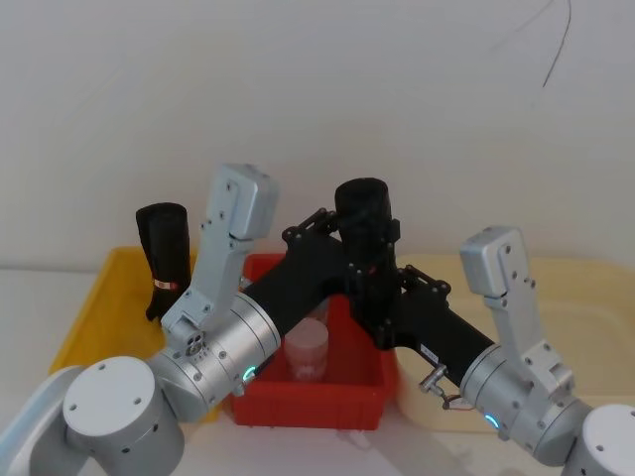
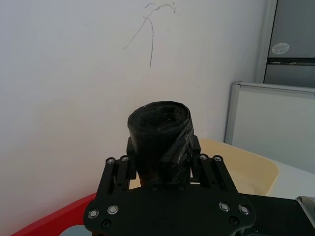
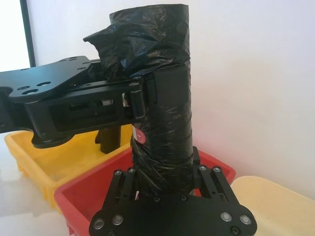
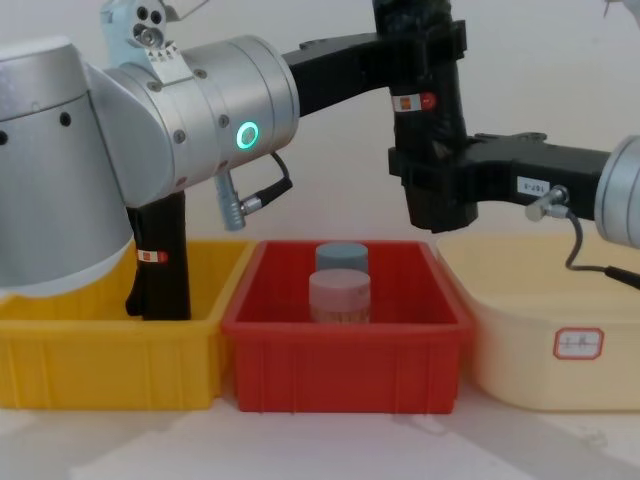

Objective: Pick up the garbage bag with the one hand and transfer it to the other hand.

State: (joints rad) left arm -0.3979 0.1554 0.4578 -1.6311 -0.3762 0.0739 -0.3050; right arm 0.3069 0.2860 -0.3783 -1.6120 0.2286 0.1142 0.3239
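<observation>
The garbage bag (image 4: 425, 80) is held upright in the air above the red bin (image 4: 345, 322), well clear of its rim. It is gripped at two heights. The left hand (image 4: 418, 50), reaching in from the left, is pinched on the upper part of the roll, just above the small white-and-red label (image 4: 414, 101). The right hand (image 4: 432, 190), reaching in from the right, is clamped on the lower part. In the left wrist view the fingers (image 2: 130, 150) are seen pressed against both sides of the roll. In the right wrist view the right hand's fingers (image 3: 198, 164) are likewise seen flush against the black plastic.

The top of the bag is cut off by the upper edge of the chest view, and its lower end is seen below the right hand. In the right wrist view part of the label is seen below the left hand.

A second black roll (image 4: 160, 262) is stood in the yellow bin (image 4: 100, 370) at the left, its foot hidden by the bin wall and its top covered by the left arm in the chest view. Two capped jars (image 4: 339, 292) are set in the red bin, one partly hidden behind the other. A cream bin (image 4: 540, 330) is placed at the right, and all three bins are carried by the white counter (image 4: 330, 447).
</observation>
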